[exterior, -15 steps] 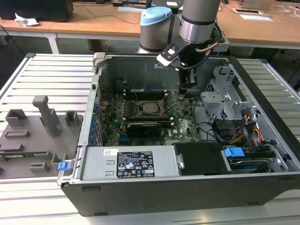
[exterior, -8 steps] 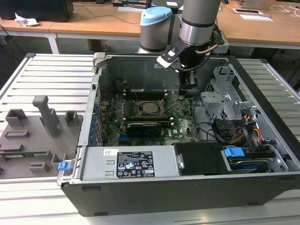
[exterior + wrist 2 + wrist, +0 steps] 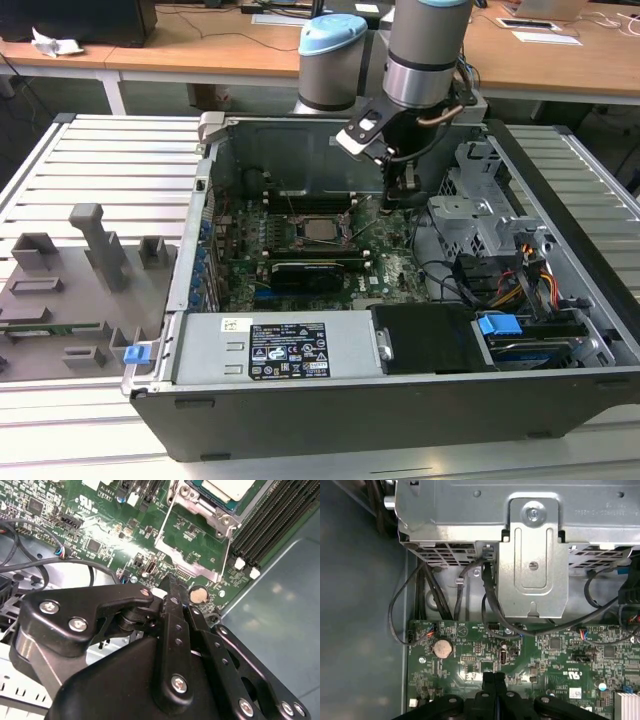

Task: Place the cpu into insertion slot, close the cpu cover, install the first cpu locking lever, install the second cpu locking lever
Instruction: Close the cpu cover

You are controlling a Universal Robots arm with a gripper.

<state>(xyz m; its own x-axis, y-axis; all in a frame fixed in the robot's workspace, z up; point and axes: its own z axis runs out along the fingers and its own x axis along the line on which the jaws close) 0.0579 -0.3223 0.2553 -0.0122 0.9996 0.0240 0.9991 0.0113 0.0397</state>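
One gripper (image 3: 392,205): closed, its fingers (image 3: 494,677) pressed flat together with nothing between them.
Gripper position: low inside the computer case (image 3: 330,410), over the motherboard (image 3: 545,655), near the coin battery (image 3: 199,595) and to the exterior view's right of the socket.
Cpu (image 3: 320,228): lies flat in the insertion slot (image 3: 216,511), silver top facing up, apart from the gripper.
Cpu cover (image 3: 190,566): in the second wrist view a thin metal frame with a square window lies between the slot and the fingers, with green board showing through it. I judge the cover to be swung open and not yet closed.
How the cpu handles: probably light, thin and stiff, with a smooth metal top that would slip under a pinch. The contact side is fragile, so the outer edges are the place to hold it.
How the cover handles: likely stiff sheet metal on a hinge. It is best pushed at its free edge, away from the chip.
Nearby: black cables and a grey metal drive cage (image 3: 535,555) beyond the board edge.
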